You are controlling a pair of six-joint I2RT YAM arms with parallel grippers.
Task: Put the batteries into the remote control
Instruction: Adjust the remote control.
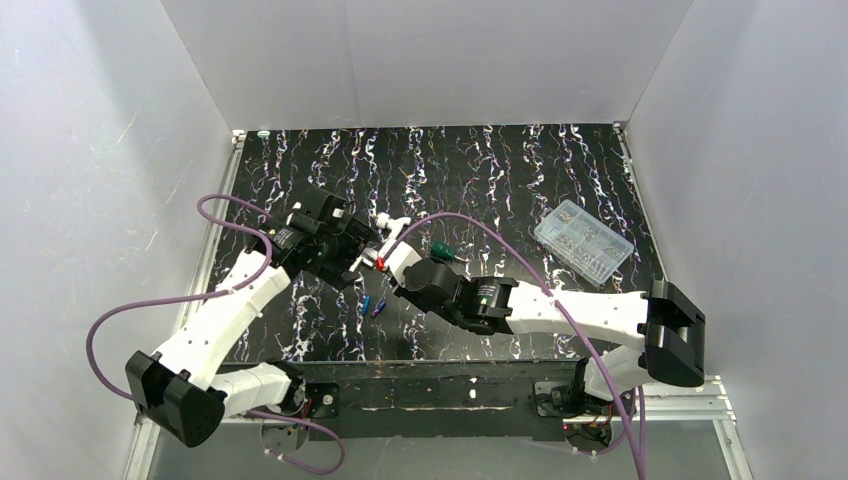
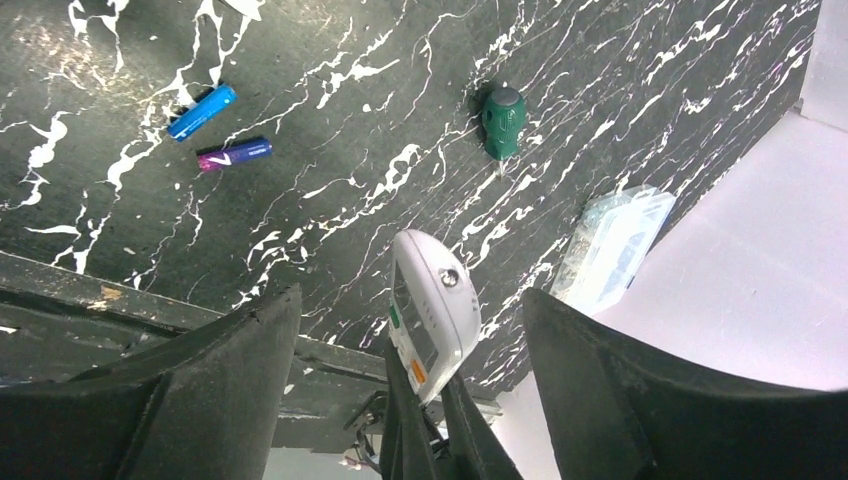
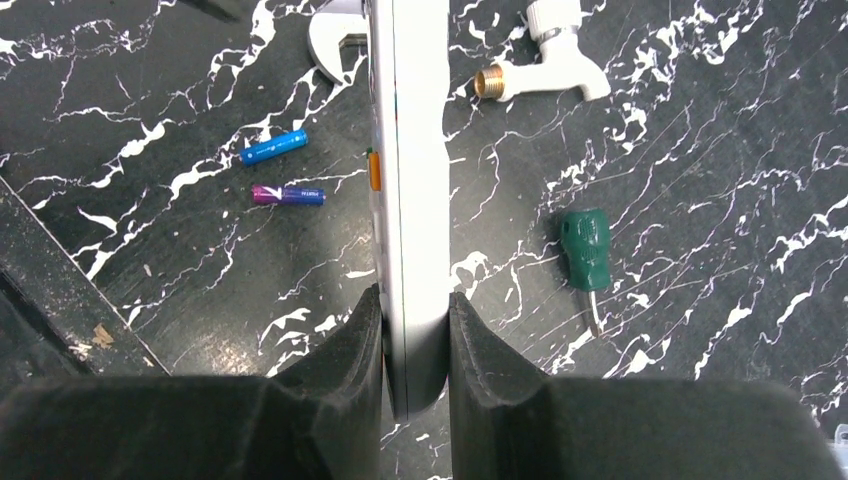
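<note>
Right wrist view: remote (image 3: 410,200) held off the table (image 3: 700,300), batteries (image 3: 273,147) not yet in.
The right gripper (image 3: 413,305) is clamped on the remote at its near end and holds it on edge in the air, probably to offer it to the left gripper (image 2: 410,295). The left jaws stand apart either side of the far end, touching nothing. The batteries lie close together on the table, free to pick. The purple one's white print is too small to read.
</note>
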